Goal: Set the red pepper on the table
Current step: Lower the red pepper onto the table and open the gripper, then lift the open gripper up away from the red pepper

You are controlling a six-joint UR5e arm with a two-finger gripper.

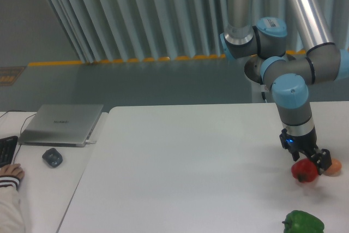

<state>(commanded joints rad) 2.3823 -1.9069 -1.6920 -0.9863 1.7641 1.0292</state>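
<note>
Near the right edge of the bench, the end effector is letting go of the red pepper, which sits directly beneath it, low over the surface.

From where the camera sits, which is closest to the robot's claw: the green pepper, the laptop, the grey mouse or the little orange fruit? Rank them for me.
Measured from the gripper, which is letting go of the red pepper:
1. Orange fruit, just beside it on the camera's right.
2. Green pepper, below it at the table's near edge.
3. Laptop and mouse, far off on the side desk at the camera's left; too close to call.
</note>
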